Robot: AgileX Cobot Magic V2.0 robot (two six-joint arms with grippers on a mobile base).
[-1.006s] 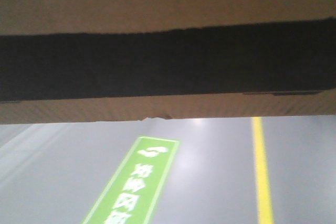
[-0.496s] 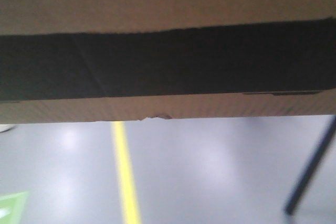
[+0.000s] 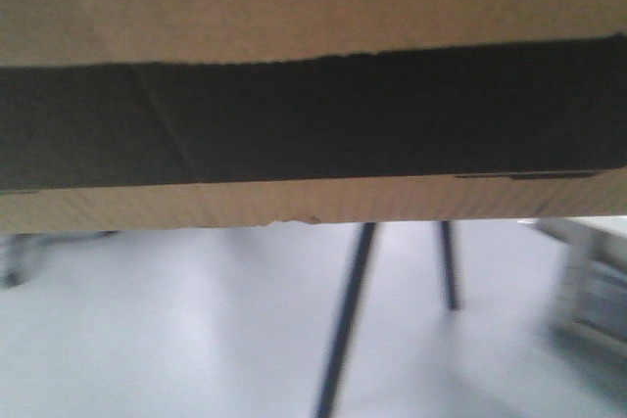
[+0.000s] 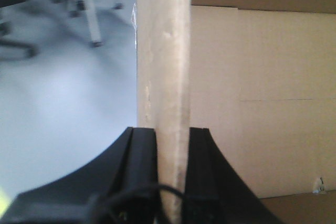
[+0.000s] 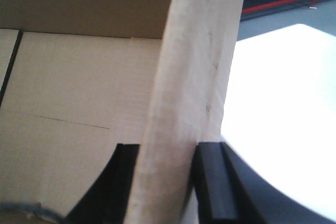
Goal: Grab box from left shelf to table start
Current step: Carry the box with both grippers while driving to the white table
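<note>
**A:** Where is the box right now?

**B:** The box [image 3: 313, 7] fills the upper half of the front view. It is brown cardboard with a wide black panel [image 3: 313, 119] running straight across it. Under its lower edge there is pale grey floor [image 3: 176, 330] and 2 thin dark legs [image 3: 348, 330], all blurred.

**A:** Is it sitting on anything?

**B:** I cannot tell from these views. Each wrist view shows an upright cardboard wall caught between 2 black fingers, so both arms have hold of it.

**A:** What about the left gripper?

**B:** The left gripper [image 4: 172, 140] is pinching the wall [image 4: 163, 66] of the box, with 1 finger [image 4: 143, 145] on the outside and 1 on the inside, both pressed against the cardboard. Right of the wall is the plain inside of the box. Left of it are the grey floor and some blurred chair bases [image 4: 89, 9].

**A:** And the right one?

**B:** The right gripper [image 5: 167, 153] is clamped the same way on the opposite wall, with the inside of the box to its left. The bright white table [image 5: 278, 108] shows just beside that wall on the outer side. I cannot tell whether the box touches it. Past the table's far edge the floor is dark, with red lines [image 5: 286, 1].
</note>
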